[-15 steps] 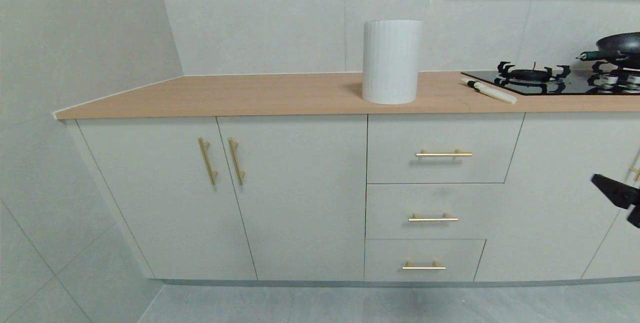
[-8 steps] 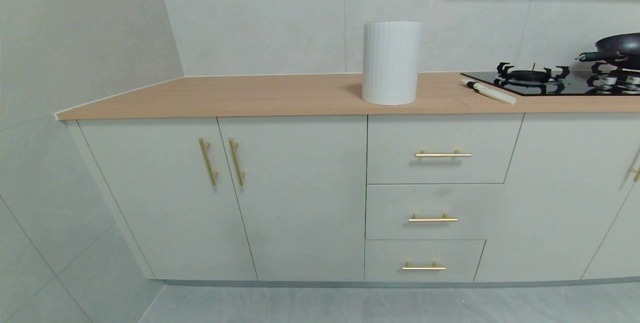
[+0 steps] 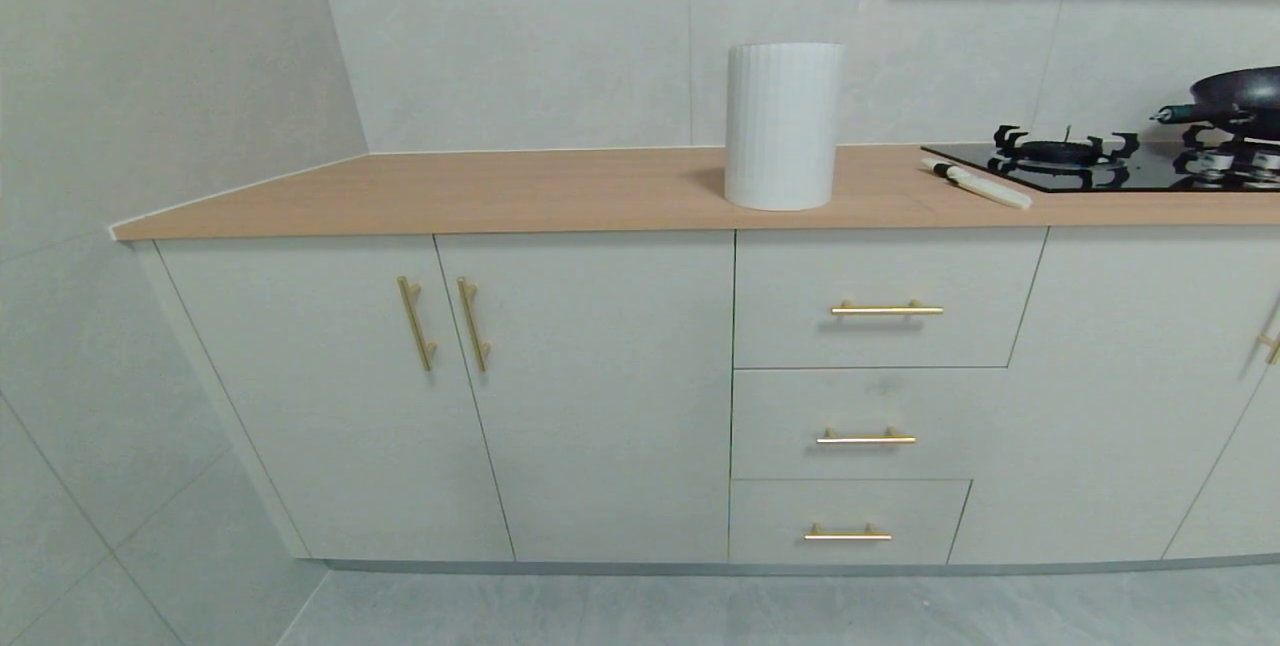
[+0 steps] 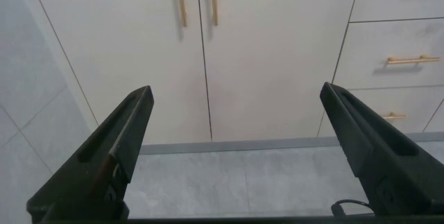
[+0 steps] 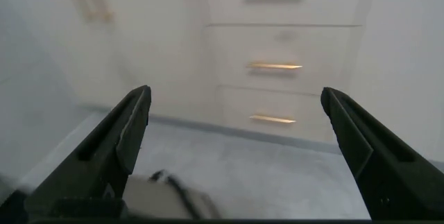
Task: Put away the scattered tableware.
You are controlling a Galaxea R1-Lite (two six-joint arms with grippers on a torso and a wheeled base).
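Head view: a white ribbed cylindrical container [image 3: 783,124] stands upright on the light wooden countertop [image 3: 500,191], near its front edge & above the drawer stack. Well apart from it, to the robot's right, a slim pale utensil [image 3: 975,182] w/ a dark band near its far end lies flat & angled on the countertop. It sits at the front left corner of the black glass gas hob [image 3: 1130,174]; can't tell whether it touches the glass, and any print on it is too small to read. A black pan [image 3: 1240,86] w/ a dark handle sits on the hob's right burner, beside a black burner grate [image 3: 1062,146] on its left. Below the countertop are two pale grey cabinet doors [image 3: 600,396], shut, w/ vertical gold bar handles [image 3: 415,323] side by side at the meeting edges. Next to them are three pale grey drawers [image 3: 885,266], stacked & shut, each w/ a horizontal handle of the same gold. Left wrist view: the left gripper [image 4: 236,92] hangs low over the grey tiled floor [image 4: 243,175], facing the cabinet doors, its two black fingers [image 4: 121,141] spread wide apart. Right wrist view: the right gripper [image 5: 234,92] faces the drawers from low over the floor, its fingers [image 5: 118,137] likewise spread wide.
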